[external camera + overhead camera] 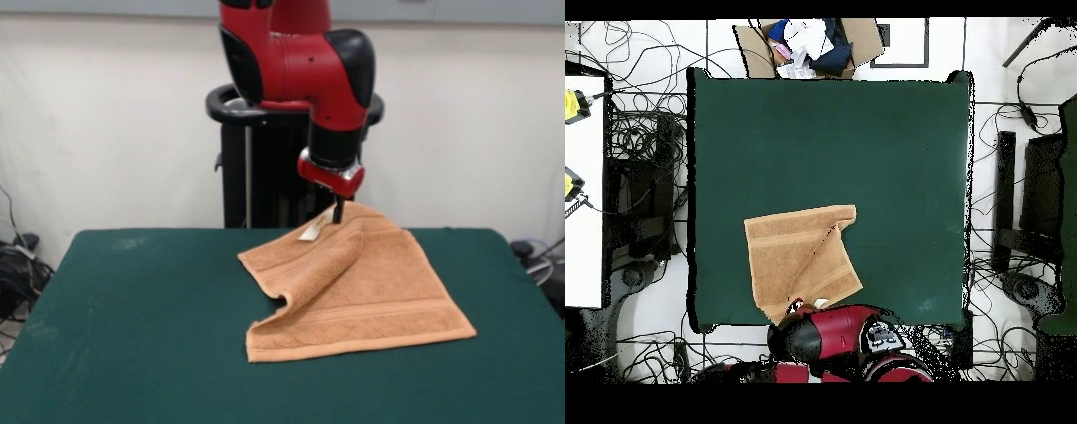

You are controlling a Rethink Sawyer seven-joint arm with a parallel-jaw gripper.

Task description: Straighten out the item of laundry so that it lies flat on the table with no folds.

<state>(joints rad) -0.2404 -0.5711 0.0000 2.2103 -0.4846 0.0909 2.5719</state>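
The orange-tan towel (362, 291) lies on the green table (132, 336), right of centre and toward the robot's side. Its far corner is raised into a peak at my gripper (336, 212), which is shut on that corner. The small white label (312, 231) hangs just beside the gripper. One side of the towel is folded over along a diagonal crease. In the overhead view the towel (790, 255) sits near the table's bottom edge (895, 318). There the arm (830, 340) hides the gripper.
The black pedestal (256, 168) stands behind the table's far edge. A cardboard box of clothes (810, 45) sits beyond the opposite edge. Cables (640, 130) cover the floor all around. A white bench (583, 180) stands at one side.
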